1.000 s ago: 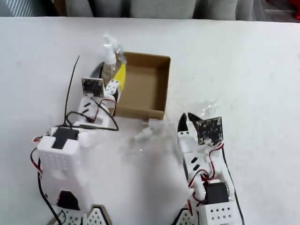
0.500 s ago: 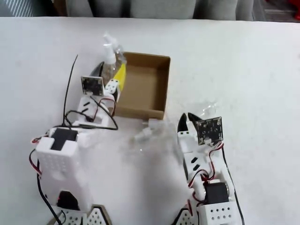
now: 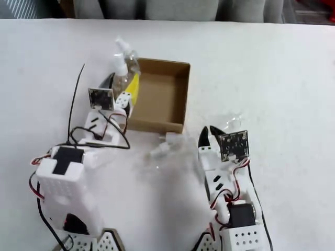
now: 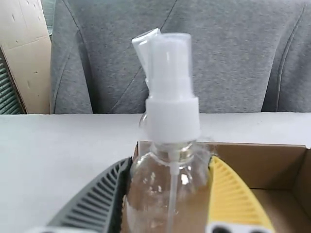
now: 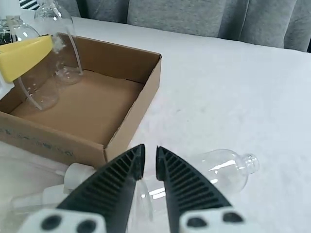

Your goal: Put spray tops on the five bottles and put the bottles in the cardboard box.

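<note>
- Because the spray top is already seated on its neck, the bottle in the left hand looks finished, and I judge that only its placing in the box remains.
- This left hand is closed around the bottle's body, the grey finger on one side and the yellow finger on the other. The grasp is high on the body, so the bottle stays upright and the sprayer is free above the fingers.
- In the high view the bottle stands at the left wall of the cardboard box, near a far corner. From the right wrist view its lower part seems to be on the inner side of the wall, but I cannot tell if it touches the box floor.
- The right hand holds nothing. Its fingers are almost together, with only a thin slit between them, and it sits low over the surface, just in front of the box.
- Just beside this hand lies an open bottle on its side, with no top on its neck. A loose white spray top lies near the box's front wall. I think the right hand waits here because these parts are probably the next pair to join.
</note>
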